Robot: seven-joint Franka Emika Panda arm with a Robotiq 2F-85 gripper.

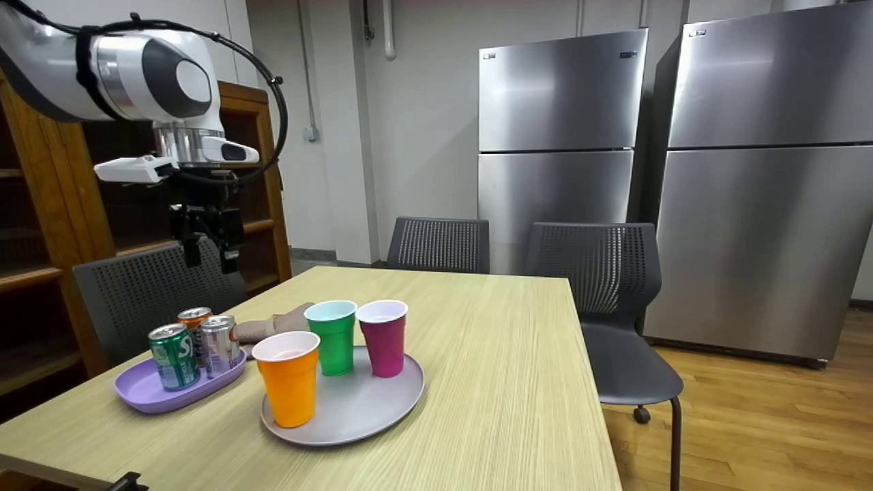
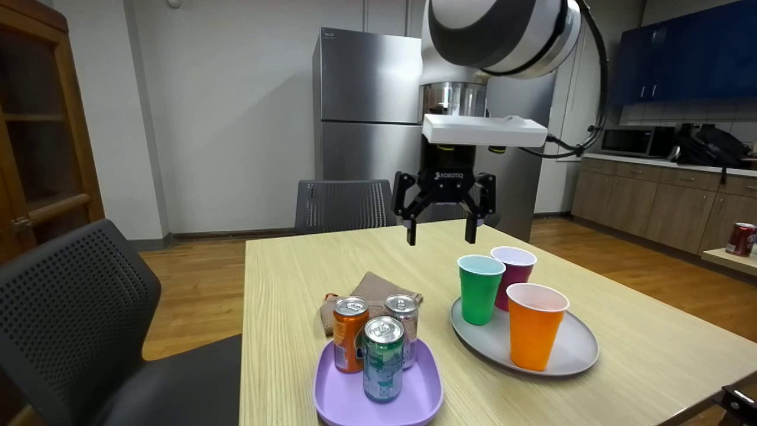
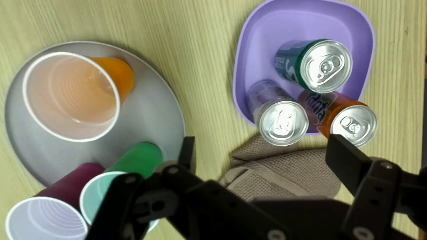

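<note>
- A brown woven cloth (image 3: pixel 283 176) lies on a pale wooden table (image 1: pixel 505 368), beside a lavender plastic tray (image 2: pixel 338 393) of three metal cans (image 2: pixel 383 362).
- The black gripper (image 2: pixel 441 236) hangs above, fingers spread wide.
- A round grey plate (image 1: pixel 372 406) bears three plastic cups (image 1: pixel 290 385).

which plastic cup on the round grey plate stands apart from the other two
The tapered orange plastic cup stands alone; the tapered green plastic cup and tapered magenta plastic cup stand close together.
</note>
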